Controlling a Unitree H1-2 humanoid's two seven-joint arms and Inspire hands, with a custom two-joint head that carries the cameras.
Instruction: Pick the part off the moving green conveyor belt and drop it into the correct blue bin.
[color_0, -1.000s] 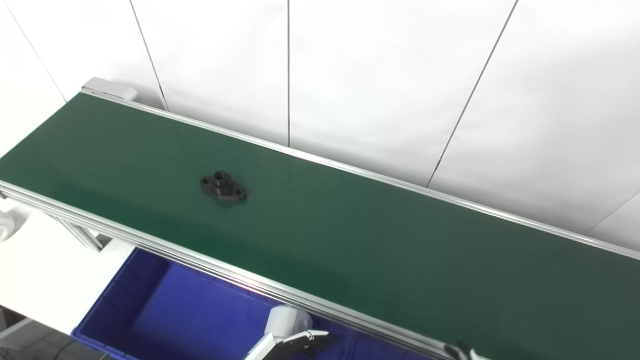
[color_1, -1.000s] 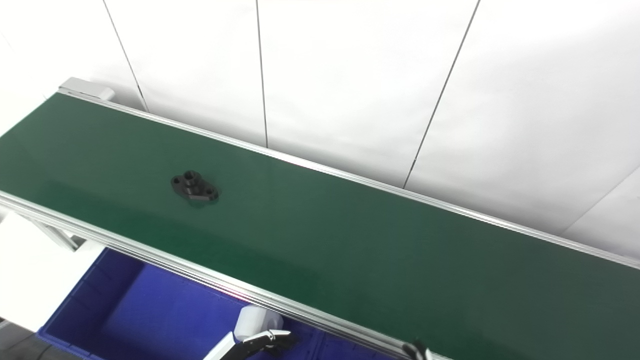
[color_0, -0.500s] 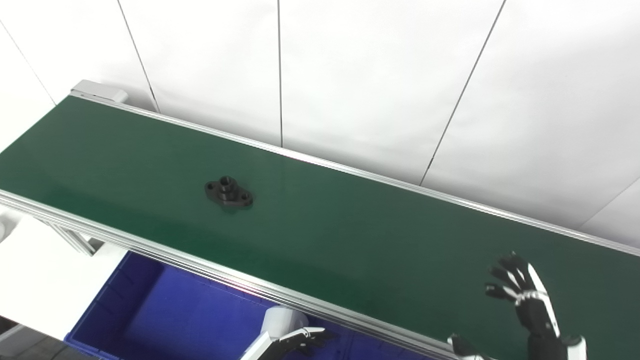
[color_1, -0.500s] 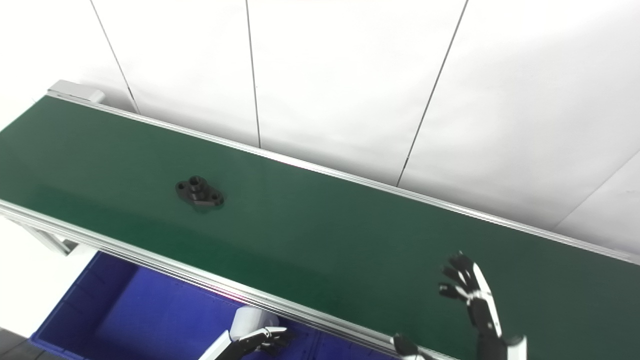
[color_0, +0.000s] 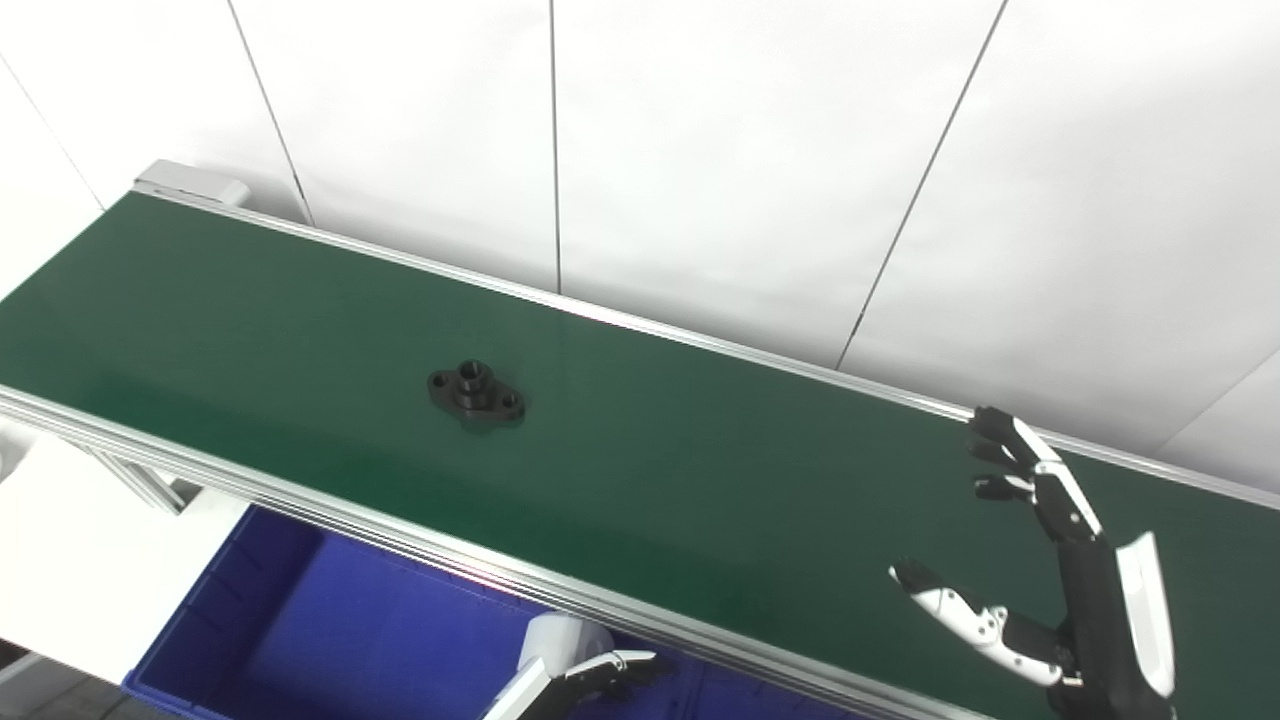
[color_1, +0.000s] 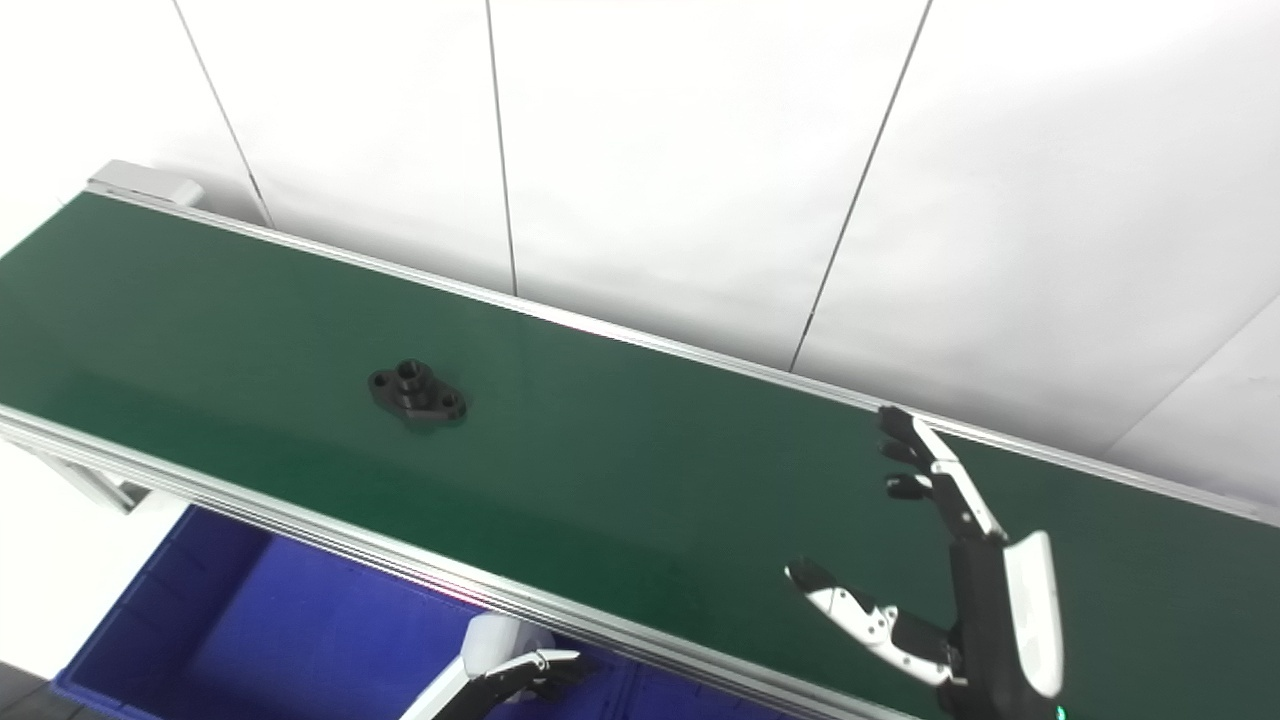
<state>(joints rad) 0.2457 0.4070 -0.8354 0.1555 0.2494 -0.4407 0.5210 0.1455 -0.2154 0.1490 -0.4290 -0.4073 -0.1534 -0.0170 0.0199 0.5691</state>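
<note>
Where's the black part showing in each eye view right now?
Left eye view: black part on the green belt, left of centre.
Right eye view: same part, further left in the picture.
Shared landmark: the grey end cap at the belt's far left corner.

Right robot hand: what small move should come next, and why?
Probably move the open right robot hand left along the belt: the black part lies well to its left, untouched; the left robot hand sits low by the blue bin.
</note>
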